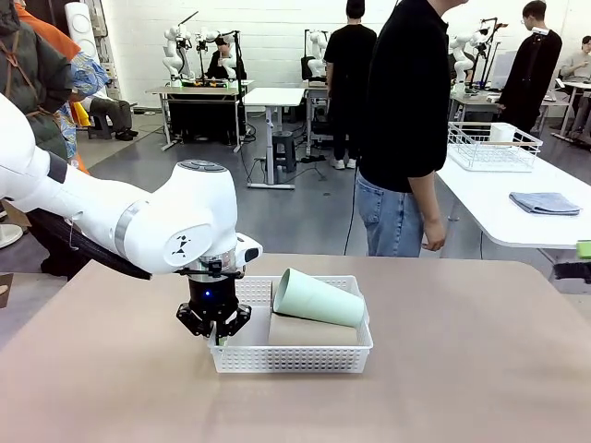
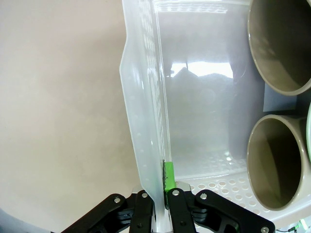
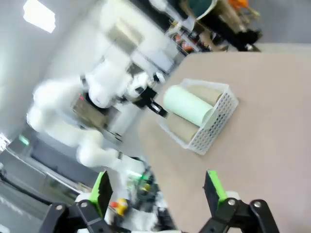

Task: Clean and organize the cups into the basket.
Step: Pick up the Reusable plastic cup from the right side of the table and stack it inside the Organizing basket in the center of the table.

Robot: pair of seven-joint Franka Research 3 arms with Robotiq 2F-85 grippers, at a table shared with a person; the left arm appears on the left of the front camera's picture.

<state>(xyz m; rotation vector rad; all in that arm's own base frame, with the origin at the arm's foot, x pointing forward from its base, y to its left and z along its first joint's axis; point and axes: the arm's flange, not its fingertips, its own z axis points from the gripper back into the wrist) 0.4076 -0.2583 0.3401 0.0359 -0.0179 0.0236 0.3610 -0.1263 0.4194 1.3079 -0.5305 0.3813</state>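
- Cups look packed: mint-green cup point(image 1: 319, 297) lies atop tan cups point(image 2: 275, 167) inside the basket point(image 1: 291, 358).
- Left gripper point(image 2: 160, 204) pinches the basket's left wall; right gripper point(image 3: 158, 191) hangs released.
- Likely left: positioning the basket.

A robotics laboratory was shown. A bare grey floor point(image 1: 295, 198) and plain white walls were seen beyond the tan table point(image 1: 462, 369). At eleven o'clock in the front view a workbench point(image 1: 199, 90) carrying equipment was seen, with a person seated behind it. A white side table point(image 1: 499, 194) at two o'clock bore a wire-grid basket point(image 1: 492, 146) and a folded grey cloth point(image 1: 545, 202). People in dark clothes were seen standing among the benches at twelve and one o'clock. The left arm point(image 1: 138, 226), white and jointed, was mounted at the near table, where a white lattice basket point(image 1: 295, 355) of cups had been laid out as a test setup.
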